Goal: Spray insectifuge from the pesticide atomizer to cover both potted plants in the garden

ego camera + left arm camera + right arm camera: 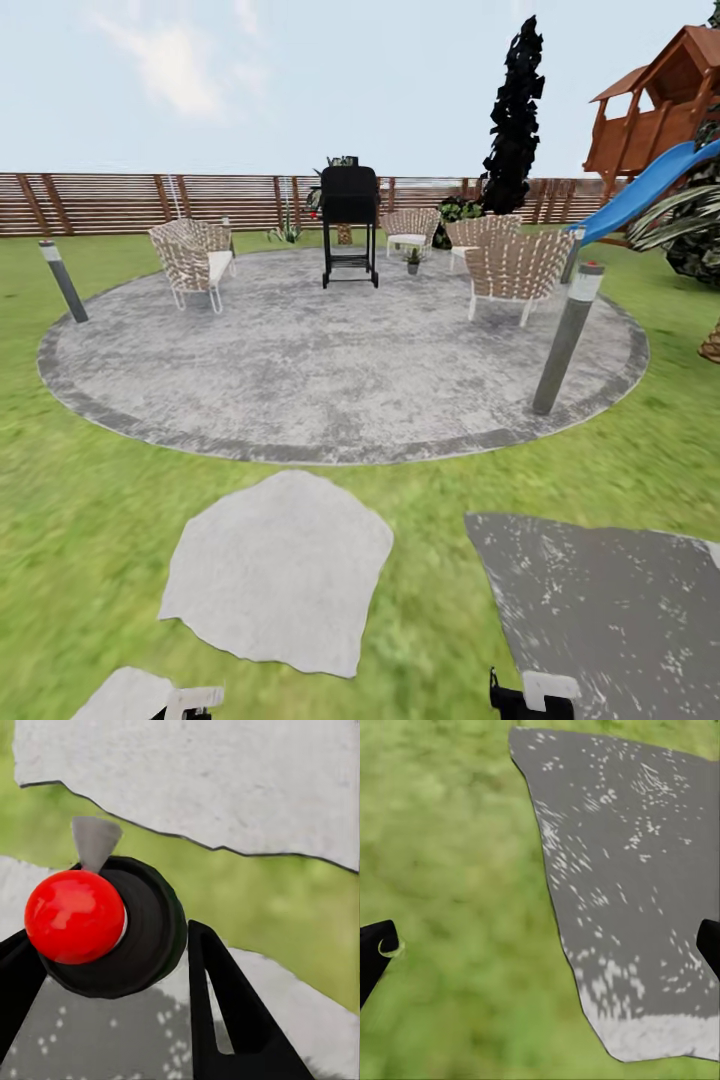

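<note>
1. My left gripper point(112, 934) is cut off at the bottom edge of the head view. In the left wrist view only 2 black fingers point(225, 1012) show, 1 of them clipped at the frame edge.
2. These fingers pinch the pesticide atomizer point(154, 934). Its dark round body sits betw. them, touching both. The red nozzle point(73, 916) is so close it looks like a big ball. The rest of the bottle is hidden behind that.
3. A small grey cone point(95, 840) stands just beyond the nozzle. Can't tell what it is.
4. My right gripper point(540, 945) is spread wide. Its fingertips point(375, 952) sit at opp. edges of the right wrist view with nothing betw. them. Beyond them lie grass point(450, 870) and a dark speckled slab point(637, 870).
5. 1 potted plant point(412, 258) is far ahead of both grippers on the round patio point(330, 370), betw. the black grill point(349, 225) and a wicker chair point(410, 230). It's tiny and blurred: a few green leaves in a little grey pot.
6. A 2nd potted plant: can't pick it out for sure. A spiky green tuft point(287, 233) near the fence point(100, 200) is too small to tell.
</note>
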